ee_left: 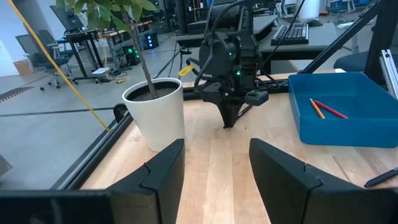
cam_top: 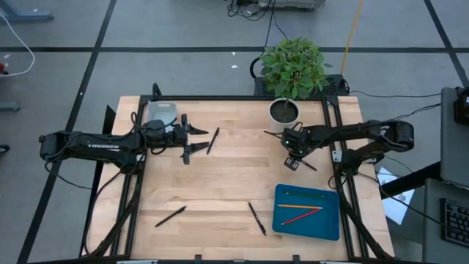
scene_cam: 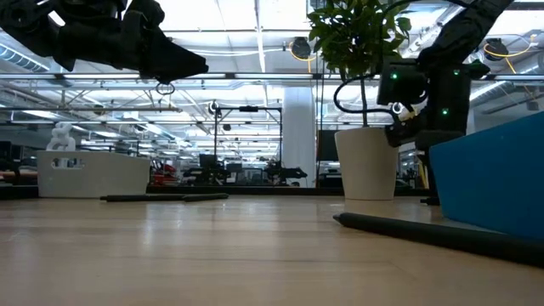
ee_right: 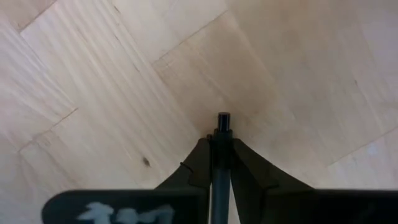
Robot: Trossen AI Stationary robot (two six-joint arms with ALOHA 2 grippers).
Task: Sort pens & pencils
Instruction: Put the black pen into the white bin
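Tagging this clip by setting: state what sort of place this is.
Probably a robotics lab or workshop: a framed wooden table on a taped concrete floor, desks with monitors across an open hall under strip lights, and cables trailing behind the table.

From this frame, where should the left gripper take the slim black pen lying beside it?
Mid-shaft, from straight above, fingers across its width. The slim black pen lies flat on the wooden table, angled, near the open left gripper; another black pen lies close to it.

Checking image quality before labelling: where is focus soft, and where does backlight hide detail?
Low view: the pen lying nearest is blurred; bright ceiling lights leave both arms as silhouettes. Right wrist view: the right gripper, jaws shut on a pen, is soft. High view: evenly lit.
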